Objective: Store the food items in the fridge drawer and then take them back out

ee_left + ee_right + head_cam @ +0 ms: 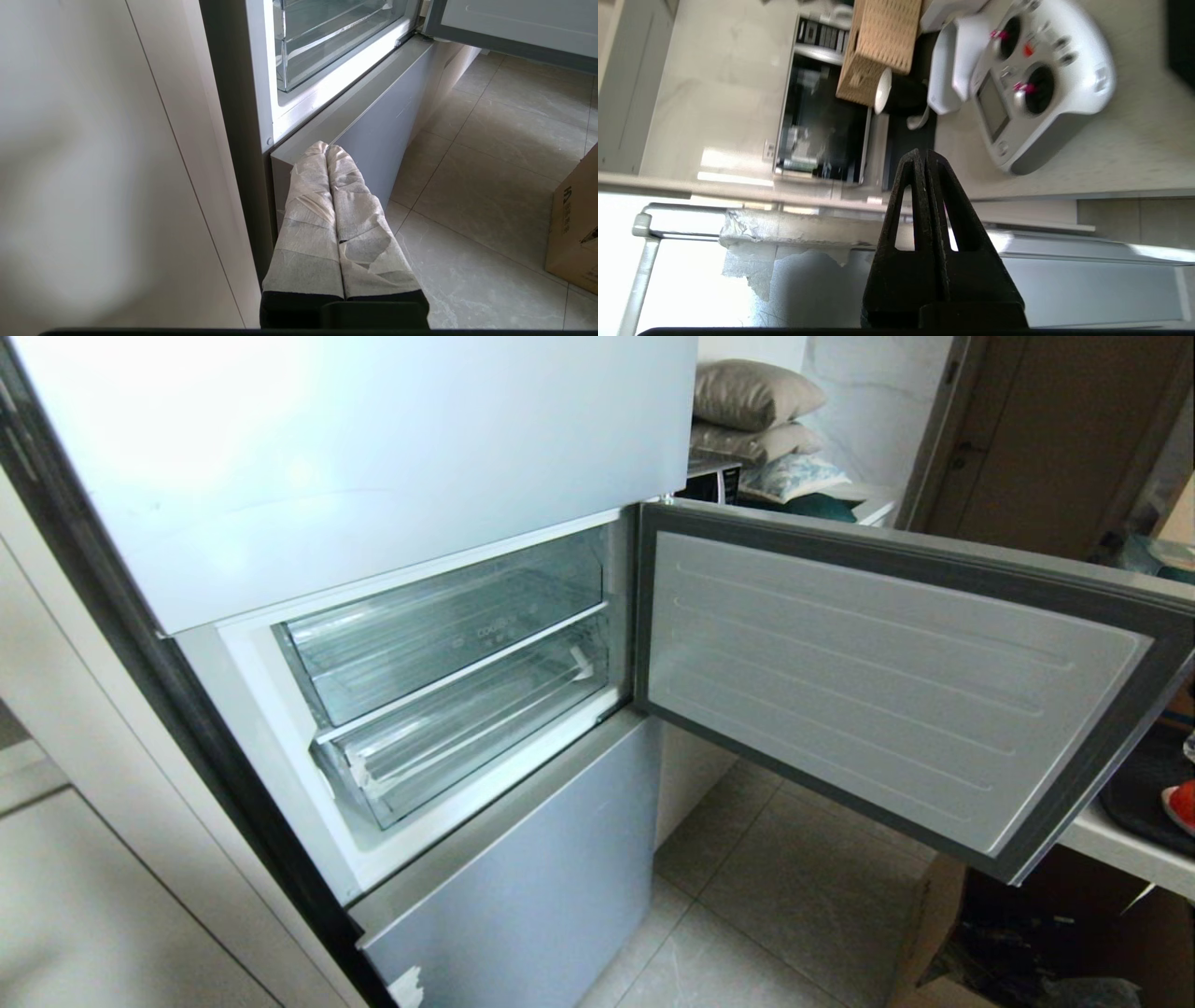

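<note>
Behind the open middle door (887,681) of the fridge, two clear plastic compartments sit one above the other. The upper one is a clear bin (448,625) with faint lettering on its front. Below it lies the fridge drawer (467,737), wide and shallow, pushed in, with torn bits of tape on its front lip. Nothing coloured shows inside either one. The door is swung wide toward the robot's right, its ribbed white lining facing the camera. A blue-grey lower panel (523,887) closes the compartment underneath, above a pale tiled floor (794,915).

Only a sliver of something red (1184,805) shows at the right edge of the head view, on a dark mat on the white bench (1120,847); whether it is one of the food items cannot be told.

Neither arm shows in the head view. The left gripper (327,148) hangs low beside the fridge, near the top corner of the lower panel, its cloth-wrapped fingers (310,205) pressed together and holding nothing. The right gripper (923,153) is up near the top edge of the open door, pointing toward a bench with a white remote controller (1036,79), a wicker basket (882,42) and a microwave (822,116). Its black fingers (952,219) are closed tight and hold nothing.
</note>
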`<state>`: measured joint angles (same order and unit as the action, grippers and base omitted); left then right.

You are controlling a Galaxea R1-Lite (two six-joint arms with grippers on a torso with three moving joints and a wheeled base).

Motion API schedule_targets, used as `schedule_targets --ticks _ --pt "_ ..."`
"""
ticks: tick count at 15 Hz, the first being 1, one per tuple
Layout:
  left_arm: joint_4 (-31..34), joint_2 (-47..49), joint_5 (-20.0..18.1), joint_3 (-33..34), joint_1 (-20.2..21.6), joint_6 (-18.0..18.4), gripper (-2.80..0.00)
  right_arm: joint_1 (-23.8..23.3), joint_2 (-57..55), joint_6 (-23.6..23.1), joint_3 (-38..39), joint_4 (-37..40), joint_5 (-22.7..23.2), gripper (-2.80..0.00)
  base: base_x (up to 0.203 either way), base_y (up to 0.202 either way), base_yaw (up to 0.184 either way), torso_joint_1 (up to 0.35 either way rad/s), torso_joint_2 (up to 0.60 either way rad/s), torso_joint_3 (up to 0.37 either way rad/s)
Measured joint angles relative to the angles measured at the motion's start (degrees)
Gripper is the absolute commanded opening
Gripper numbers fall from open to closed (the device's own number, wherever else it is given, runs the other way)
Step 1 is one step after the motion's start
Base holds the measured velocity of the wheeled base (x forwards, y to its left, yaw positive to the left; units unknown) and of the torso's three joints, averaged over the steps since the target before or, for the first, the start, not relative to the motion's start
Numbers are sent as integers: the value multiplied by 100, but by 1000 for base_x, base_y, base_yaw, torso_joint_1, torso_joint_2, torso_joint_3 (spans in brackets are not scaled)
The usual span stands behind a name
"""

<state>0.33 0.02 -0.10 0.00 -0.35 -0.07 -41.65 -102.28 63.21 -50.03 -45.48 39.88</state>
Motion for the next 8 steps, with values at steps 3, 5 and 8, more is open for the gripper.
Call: schedule_targets --ticks 3,5,8 --pt "2 0 0 0 2 0 -280 92 -61 80 -162 4 242 -280 0 0 0 0 0 0" --pt "2 0 0 0 0 0 -280 114 -57 81 -182 92 544 -280 0 0 0 0 0 0" --pt "2 0 0 0 0 0 -280 114 81 73 -145 685 1020 -280 0 0 0 0 0 0"
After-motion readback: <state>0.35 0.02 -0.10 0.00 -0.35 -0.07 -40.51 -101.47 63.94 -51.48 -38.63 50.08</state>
